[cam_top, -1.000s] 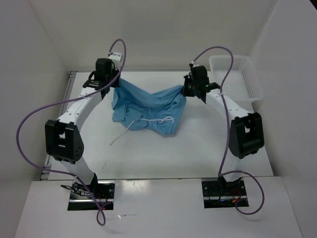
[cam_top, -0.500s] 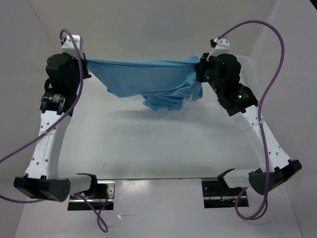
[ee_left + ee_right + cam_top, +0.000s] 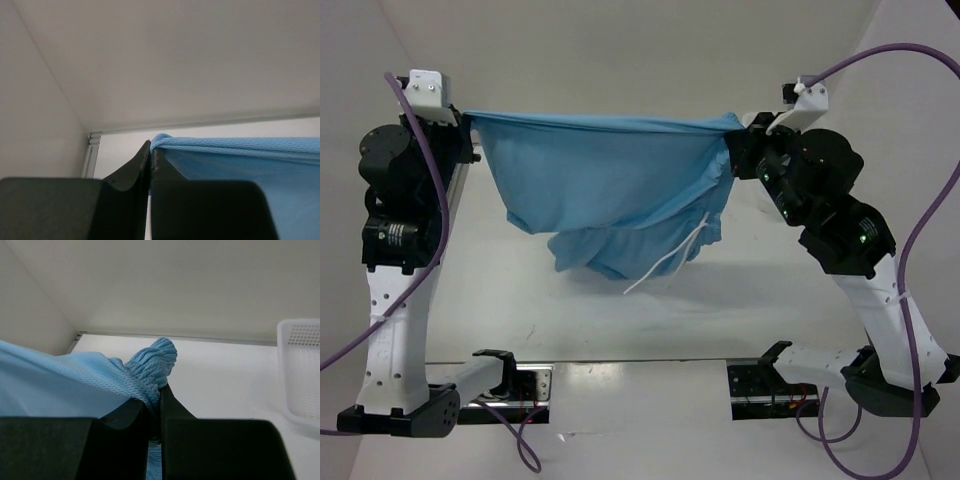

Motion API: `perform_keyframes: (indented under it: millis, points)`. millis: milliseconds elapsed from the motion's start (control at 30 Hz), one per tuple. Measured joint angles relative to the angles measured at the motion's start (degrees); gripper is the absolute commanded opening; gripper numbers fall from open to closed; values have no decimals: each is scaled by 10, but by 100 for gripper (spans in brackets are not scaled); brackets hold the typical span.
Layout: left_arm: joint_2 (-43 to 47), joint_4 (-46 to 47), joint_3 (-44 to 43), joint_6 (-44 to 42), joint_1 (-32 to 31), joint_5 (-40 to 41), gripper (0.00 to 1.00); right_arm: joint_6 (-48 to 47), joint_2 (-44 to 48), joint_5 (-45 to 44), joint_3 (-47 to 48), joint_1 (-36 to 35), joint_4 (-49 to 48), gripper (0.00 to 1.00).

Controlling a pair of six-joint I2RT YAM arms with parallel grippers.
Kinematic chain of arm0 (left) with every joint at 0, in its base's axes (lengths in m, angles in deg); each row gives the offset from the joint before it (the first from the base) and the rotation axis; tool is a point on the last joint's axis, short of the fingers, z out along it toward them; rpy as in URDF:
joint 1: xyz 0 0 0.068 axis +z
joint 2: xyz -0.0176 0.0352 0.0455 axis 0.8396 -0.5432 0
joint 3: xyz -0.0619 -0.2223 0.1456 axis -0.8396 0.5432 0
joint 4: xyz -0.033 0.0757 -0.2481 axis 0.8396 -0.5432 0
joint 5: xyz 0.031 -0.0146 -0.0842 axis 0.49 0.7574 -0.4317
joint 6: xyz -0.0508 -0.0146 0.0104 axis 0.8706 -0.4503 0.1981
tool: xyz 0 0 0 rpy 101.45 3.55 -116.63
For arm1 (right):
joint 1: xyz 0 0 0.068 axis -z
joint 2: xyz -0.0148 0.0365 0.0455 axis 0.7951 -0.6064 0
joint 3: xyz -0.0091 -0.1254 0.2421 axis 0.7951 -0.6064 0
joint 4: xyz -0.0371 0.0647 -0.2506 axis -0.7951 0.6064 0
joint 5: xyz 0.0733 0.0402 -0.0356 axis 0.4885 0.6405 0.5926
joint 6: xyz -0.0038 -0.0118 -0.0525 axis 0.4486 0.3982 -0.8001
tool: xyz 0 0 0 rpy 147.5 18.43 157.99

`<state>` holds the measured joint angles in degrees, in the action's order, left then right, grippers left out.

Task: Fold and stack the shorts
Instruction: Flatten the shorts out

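1. Currently the left gripper [image 3: 150, 149] is pressed closed on one end of the shorts [image 3: 600, 185], high over the far left corner of the table [image 3: 520, 320].
2. The right gripper [image 3: 160, 390] is closed on the other end, a bunched gathered part, over the far right side.
3. The shorts hang stretched tight between both grippers, and the lower part sags in folds over the middle of the table.
4. The white drawstring [image 3: 670, 258] dangles from the right half.
5. A white basket [image 3: 302, 365] stands by the right edge.
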<state>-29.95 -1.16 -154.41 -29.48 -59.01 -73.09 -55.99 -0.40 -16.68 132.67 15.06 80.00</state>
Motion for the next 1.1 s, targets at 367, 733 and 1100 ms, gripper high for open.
perform_keyframes:
  millis: [367,733,1100]
  points:
    - [-178,18,116,-1,-1,-14,0,17,-181,89,-59,106,-32,0]
    - [-422,42,39,-3,-17,24,32,27,-531,141,83,178,-23,65]
    - [-410,-51,-18,0,-21,-36,80,58,-499,141,75,189,-35,90]
